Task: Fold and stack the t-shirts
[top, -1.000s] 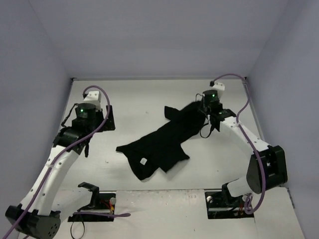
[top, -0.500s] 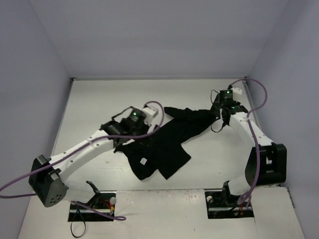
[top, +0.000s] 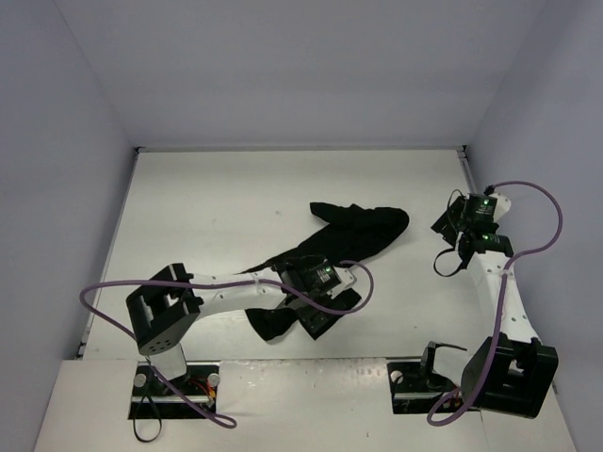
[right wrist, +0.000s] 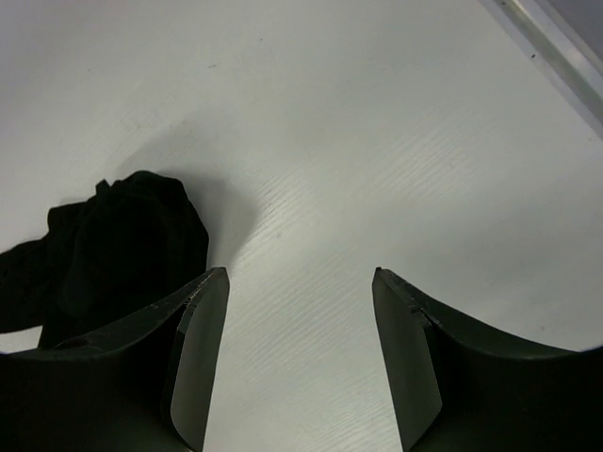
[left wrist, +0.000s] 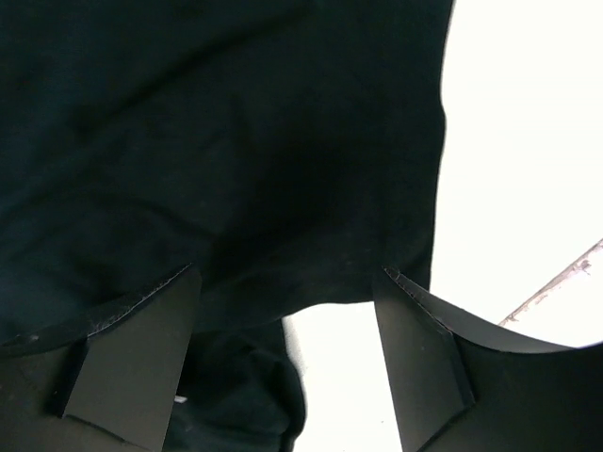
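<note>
The black t-shirt (top: pixel 363 231) lies crumpled in a diagonal band across the middle of the table. My left gripper (top: pixel 318 306) hovers low over its near end, open. In the left wrist view the dark cloth (left wrist: pixel 236 141) fills the top, and its hem edge and a strip of white table show between the fingers (left wrist: pixel 429 358). Nothing is pinched. My right gripper (top: pixel 450 231) stands open to the right of the shirt, apart from it. The right wrist view shows only bare table between its jaws (right wrist: pixel 300 273), with the shirt's bunched far end (right wrist: pixel 122 240) at the left.
A metal rail (top: pixel 468 179) runs along the table's right edge and shows in the right wrist view's top corner (right wrist: pixel 556 47). Pale walls close in the table on three sides. The left arm's purple cable (top: pixel 113 287) loops beside its base.
The right gripper opened, let go of the shirt's far end and drew back to the right. The left arm swung across to the shirt's near end, and its jaws narrowed a little.
</note>
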`<state>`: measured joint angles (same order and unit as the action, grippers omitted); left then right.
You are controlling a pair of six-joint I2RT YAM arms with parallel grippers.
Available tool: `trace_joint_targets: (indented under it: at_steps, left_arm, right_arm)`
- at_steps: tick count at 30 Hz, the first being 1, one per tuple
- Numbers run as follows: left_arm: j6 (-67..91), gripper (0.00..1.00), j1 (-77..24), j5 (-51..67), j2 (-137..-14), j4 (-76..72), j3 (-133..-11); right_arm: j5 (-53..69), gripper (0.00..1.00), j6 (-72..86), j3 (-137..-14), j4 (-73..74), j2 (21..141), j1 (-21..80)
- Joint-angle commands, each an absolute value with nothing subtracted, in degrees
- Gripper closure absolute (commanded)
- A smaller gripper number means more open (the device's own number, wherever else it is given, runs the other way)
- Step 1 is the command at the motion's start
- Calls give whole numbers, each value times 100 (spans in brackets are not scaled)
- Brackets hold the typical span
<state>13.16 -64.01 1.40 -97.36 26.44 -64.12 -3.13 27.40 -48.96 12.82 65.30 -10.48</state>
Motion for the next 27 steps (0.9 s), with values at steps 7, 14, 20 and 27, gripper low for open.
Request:
trace_joint_targets:
  at_steps: [7, 14, 20, 27]
  left_arm:
    - [1281, 30, -6618, 553, -10011, 2455, -6632]
    - [1338, 27, -7011, -20, -9657, 2711, -6740]
    - [1312, 27, -7137, -185, -9327, 2869, -6842]
    - [1387, 27, -7277, -22, -9638, 2867, -6898]
  right_arm:
    - [196, 40, 2848, -4735, 1230, 6378, -1072]
    - [301, 40, 2788, -4744, 1230, 6392, -1072]
    - [372, 39, 2761, -4704, 1223, 6328, -1072]
    - [486, 39, 2789, -4702, 1230, 6299, -1072]
